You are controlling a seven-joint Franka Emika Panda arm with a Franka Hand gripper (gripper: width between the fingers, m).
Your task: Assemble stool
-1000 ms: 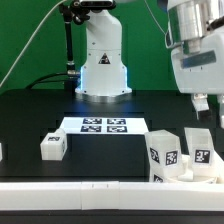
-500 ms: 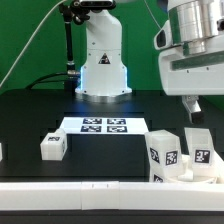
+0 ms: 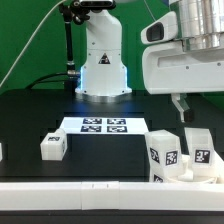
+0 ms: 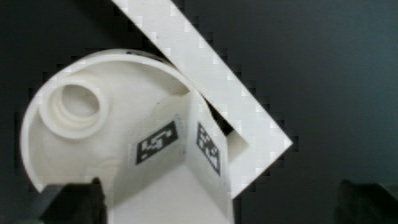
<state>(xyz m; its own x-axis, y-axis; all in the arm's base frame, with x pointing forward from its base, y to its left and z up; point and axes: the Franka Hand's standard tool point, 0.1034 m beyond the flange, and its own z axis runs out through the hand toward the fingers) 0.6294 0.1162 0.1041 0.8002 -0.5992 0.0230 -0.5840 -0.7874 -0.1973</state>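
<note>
End effector [image 4: 217,203] hung high at the exterior view's upper right, above the stool parts and touching none. Fingers [image 4: 71,200] were spread wide with nothing pinched; the wrist view showed both dark tips with white plastic well below them

Seat [image 4: 98,95] lay flat on the worktop [image 3: 30,120], tucked into the corner of the white wall strip [image 4: 199,65]. My read: the strip served as a backstop so the seat wouldn't slide under push or twist loads. One round socket [image 4: 77,100] faced up, bare, so it looked free for a leg

Tagged block [image 3: 163,152] and second tagged block [image 3: 200,145] stood close together low on the exterior view's right. The wrist view put tagged faces right at the seat's edge; couldn't tell whether they were plugged in or just alongside

One loose leg [image 3: 53,146] sat well apart at the exterior view's lower left, beside the marker board [image 3: 103,125]

Height probably gave clearance over the uprights and a straight look down to line up before any descent
</note>
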